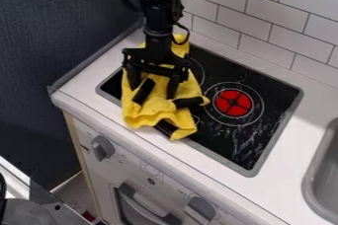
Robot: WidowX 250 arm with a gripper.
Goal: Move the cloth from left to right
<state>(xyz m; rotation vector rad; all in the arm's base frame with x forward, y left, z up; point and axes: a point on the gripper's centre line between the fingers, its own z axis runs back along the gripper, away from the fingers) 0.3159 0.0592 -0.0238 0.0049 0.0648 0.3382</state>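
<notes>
Cloth: the yellow cloth (pixel 160 111) is soft and wrinkled, longer than it is wide, with raised folds and a wavy border. It lies under and around the hand (pixel 158 94); one part extends behind the hand, and another comes forward of it.

Hand: its two black fingers point downward and stand spread, with yellow fabric visible between them. I cannot tell how firmly they touch it.

Cooktop: the black glass cooktop (pixel 241 137) is beneath the hand and the cloth, with grey and whitish marks on the glass. The red burner (pixel 232 103) is beside the hand, near one tip of the cloth.

Cloth edges: in front of the hand, the lower border passes over the metal rim and reaches the white counter (pixel 84 85). The front lobe ends in a rounded corner.

Room for moving: on the burner side of the hand, the glass stretches past the red circle to the far rim. After it comes a strip of counter, then the grey sink (pixel 322 182).

Limits: the white tiled wall (pixel 267 17) stands behind the cooktop, and a dark wall (pixel 49 26) is on the opposite side of the hand from the sink.
</notes>
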